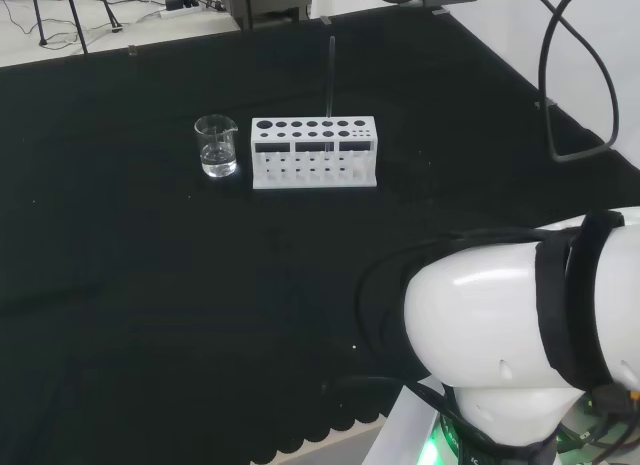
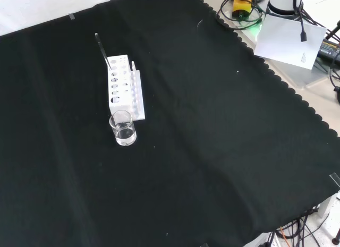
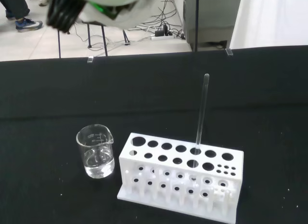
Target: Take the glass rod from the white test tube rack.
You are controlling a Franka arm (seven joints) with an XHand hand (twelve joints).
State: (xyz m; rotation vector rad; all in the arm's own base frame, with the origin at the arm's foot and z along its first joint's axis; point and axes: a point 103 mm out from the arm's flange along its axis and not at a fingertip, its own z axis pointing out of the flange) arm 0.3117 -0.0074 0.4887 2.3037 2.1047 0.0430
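on the tabletop (image 1: pixel 150 285) a rod (image 1: pixel 331 85) stands upright in the rack (image 1: pixel 314 153), beaker (image 1: pixel 217 146) with clear liquid just beside; the hand's state cannot be told.

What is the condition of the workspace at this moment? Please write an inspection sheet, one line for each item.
Surface: black cloth covers the bench, wrinkled, with a scalloped edge.
Job's things: glass rod stands upright in a hole of the white test tube rack.
Clutter: small glass beaker with a little clear liquid stands beside the rack, apart from it.
Hand: a blurred part of the hand is far from the rod; fingers cannot be judged.
Cables: black cables hang near the arm; more lie on the floor.
Surroundings: white sheet beside the cloth.
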